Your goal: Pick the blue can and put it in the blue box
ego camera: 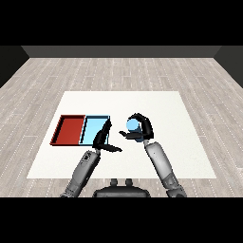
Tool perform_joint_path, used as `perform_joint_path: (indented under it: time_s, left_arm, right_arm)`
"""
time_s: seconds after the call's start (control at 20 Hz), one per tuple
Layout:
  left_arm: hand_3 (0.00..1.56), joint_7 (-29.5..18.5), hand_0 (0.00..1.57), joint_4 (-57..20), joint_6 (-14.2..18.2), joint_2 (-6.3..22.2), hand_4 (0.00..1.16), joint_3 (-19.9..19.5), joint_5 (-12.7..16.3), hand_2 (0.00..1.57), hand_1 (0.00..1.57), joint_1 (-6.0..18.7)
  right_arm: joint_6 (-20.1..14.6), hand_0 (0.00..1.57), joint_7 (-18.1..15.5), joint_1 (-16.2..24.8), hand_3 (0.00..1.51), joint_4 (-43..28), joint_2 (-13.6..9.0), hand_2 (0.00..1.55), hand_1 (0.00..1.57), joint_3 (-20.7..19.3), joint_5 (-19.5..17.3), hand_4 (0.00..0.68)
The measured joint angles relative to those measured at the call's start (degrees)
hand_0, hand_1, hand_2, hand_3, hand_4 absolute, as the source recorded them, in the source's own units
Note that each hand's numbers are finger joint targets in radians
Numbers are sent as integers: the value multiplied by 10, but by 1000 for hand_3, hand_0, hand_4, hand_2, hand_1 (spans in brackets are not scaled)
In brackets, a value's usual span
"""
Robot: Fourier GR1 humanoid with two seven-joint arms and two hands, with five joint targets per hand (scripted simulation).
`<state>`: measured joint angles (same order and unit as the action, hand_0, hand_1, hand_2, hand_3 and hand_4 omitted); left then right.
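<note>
A light blue can (131,126) is held in my right hand (144,129), whose fingers and thumb curl round it, just right of the table's middle. The can is tilted with its round end facing me. To its left lies the light blue tray (93,125), with nothing visible inside. My left hand (103,138) hovers over the tray's near right corner with its fingers straight and its thumb out, holding nothing. That hand covers part of the tray's right rim.
A red tray (69,129) lies against the blue tray's left side. The white table (166,109) spreads out to the right and behind the hands, with grey wood floor beyond it.
</note>
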<state>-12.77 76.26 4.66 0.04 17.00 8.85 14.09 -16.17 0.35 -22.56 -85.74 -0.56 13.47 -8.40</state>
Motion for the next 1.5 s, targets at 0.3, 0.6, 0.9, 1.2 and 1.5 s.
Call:
perform_joint_path:
  time_s: [0.3, 0.6, 0.9, 1.2, 1.5]
  left_arm:
    - [0, -23, 0, -39, 29, 0, 0, 30, 36, 0, 0, 14]
    - [0, -21, 0, -61, 57, 0, 0, 60, 67, 0, 0, 38]
    - [0, -27, 0, -66, 67, 0, 0, 68, 70, 0, 0, 37]
    - [0, -38, 0, -82, 60, 0, 0, 67, 74, 0, 0, 47]
    - [0, -55, 0, -100, 90, 0, 0, 102, 107, 0, 0, 71]
  right_arm:
    - [-28, 1486, -14, 2, 1399, 7, 4, 1466, 1486, 35, 7, 610]
    - [-35, 1478, -29, -2, 1392, 15, 5, 1458, 1478, 47, 23, 610]
    - [-27, 1485, -30, -3, 1400, 16, 5, 1463, 1485, 56, 23, 607]
    - [-48, 1454, -29, -22, 1391, 30, 5, 1450, 1454, 87, 40, 613]
    - [-70, 1447, -46, -23, 1383, 37, 5, 1449, 1447, 98, 80, 592]
